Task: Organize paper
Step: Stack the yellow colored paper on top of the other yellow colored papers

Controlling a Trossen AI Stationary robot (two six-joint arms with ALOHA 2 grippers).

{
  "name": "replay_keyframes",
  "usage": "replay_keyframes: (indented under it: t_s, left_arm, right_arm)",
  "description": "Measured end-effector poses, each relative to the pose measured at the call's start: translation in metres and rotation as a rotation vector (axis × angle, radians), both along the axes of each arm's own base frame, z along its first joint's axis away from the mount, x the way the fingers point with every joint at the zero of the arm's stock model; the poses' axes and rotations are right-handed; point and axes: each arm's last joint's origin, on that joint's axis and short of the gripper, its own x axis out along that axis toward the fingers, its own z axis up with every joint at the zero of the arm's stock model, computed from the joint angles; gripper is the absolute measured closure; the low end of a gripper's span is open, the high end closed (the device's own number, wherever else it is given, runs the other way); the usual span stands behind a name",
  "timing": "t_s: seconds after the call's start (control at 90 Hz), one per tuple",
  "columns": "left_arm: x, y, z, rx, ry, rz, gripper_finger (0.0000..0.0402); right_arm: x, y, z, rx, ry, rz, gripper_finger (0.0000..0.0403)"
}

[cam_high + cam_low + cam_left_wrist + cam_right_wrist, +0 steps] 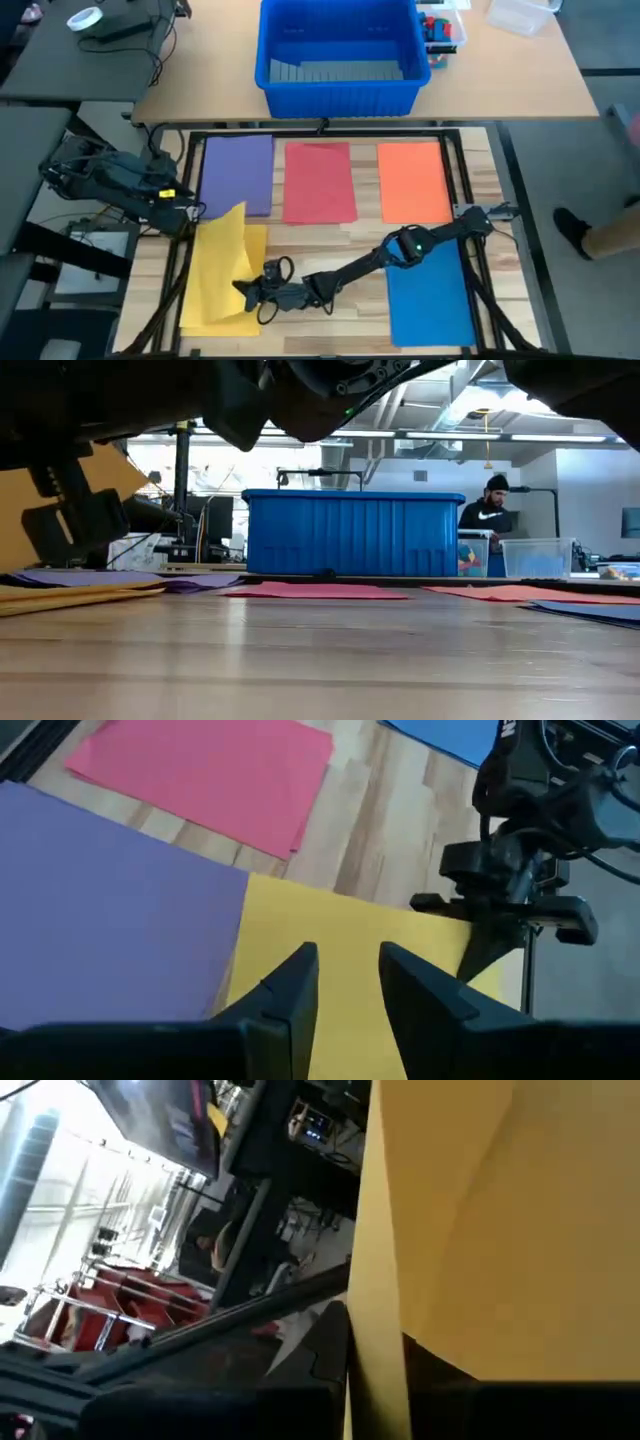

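Bench (360,240): a pale wooden top inside a dark frame, carrying five coloured sheets; a second, plainer surface lies beyond it.
Blue bin (340,55): a big ribbed plastic tub on the far surface, behind the row of sheets; in the low view (352,532) it fills the middle background.
Right arm: reaches from the bench's right side diagonally across to the front left.
Left arm: sits at the bench's left edge, beside the purple sheet.
Blue sheet (430,292): flat at the front right, partly under the right arm.
Purple sheet (238,172): flat at the back left, its near edge touching the yellow paper.
Red sheet (319,181): flat in the back row's middle, apart from its neighbours.
Orange sheet (414,180): flat at the back right.
Yellow sheet (222,262): at the front left; one yellow sheet lies flat while another, on top, is lifted and curled up along its right edge.
Right hand (248,291): at the yellow paper's right edge, fingers pinched onto the raised yellow sheet; the right wrist view shows the paper (480,1230) standing between the two dark fingers.
Left hand (345,985): hovering over the meeting of purple and yellow, fingers a narrow gap apart, holding nothing.
Person (487,512): in dark clothing, standing in the room behind the bin.
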Motion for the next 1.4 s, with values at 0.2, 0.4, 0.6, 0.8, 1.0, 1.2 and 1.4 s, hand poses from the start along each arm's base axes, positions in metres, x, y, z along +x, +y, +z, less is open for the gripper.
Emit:
replay_keyframes:
  t_s: [0.2, 0.4, 0.6, 0.8, 1.0, 1.2, 1.4]
  left_arm:
    - [0.0, 0.0, 0.0, -0.016, -0.001, 0.018, 0.0309]
    - [0.0, 0.0, 0.0, -0.035, -0.001, 0.038, 0.0309]
    - [0.0, 0.0, 0.0, -0.052, -0.002, 0.054, 0.0308]
    - [0.0, 0.0, 0.0, -0.056, -0.002, 0.059, 0.0308]
    - [0.0, 0.0, 0.0, -0.053, -0.003, 0.058, 0.0308]
    - [0.0, 0.0, 0.0, -0.054, -0.003, 0.059, 0.0308]
    - [0.0, 0.0, 0.0, -0.046, 0.002, 0.053, 0.0308]
  right_arm:
    - [0.0, -0.002, 0.0, 0.17, -0.044, -0.042, 0.0403]
    - [0.0, -0.002, 0.0, 0.288, -0.071, -0.048, 0.0385]
    - [0.004, -0.002, 0.014, 0.187, -0.061, 0.011, 0.0293]
    - [0.009, -0.006, 0.012, 0.026, 0.126, 0.186, 0.02]
    - [0.009, -0.009, 0.002, -0.015, 0.25, 0.264, 0.017]
    - [0.007, -0.009, -0.006, -0.034, 0.352, 0.392, 0.017]
    - [-0.004, -0.011, 0.006, -0.116, 0.521, 0.483, 0.017]
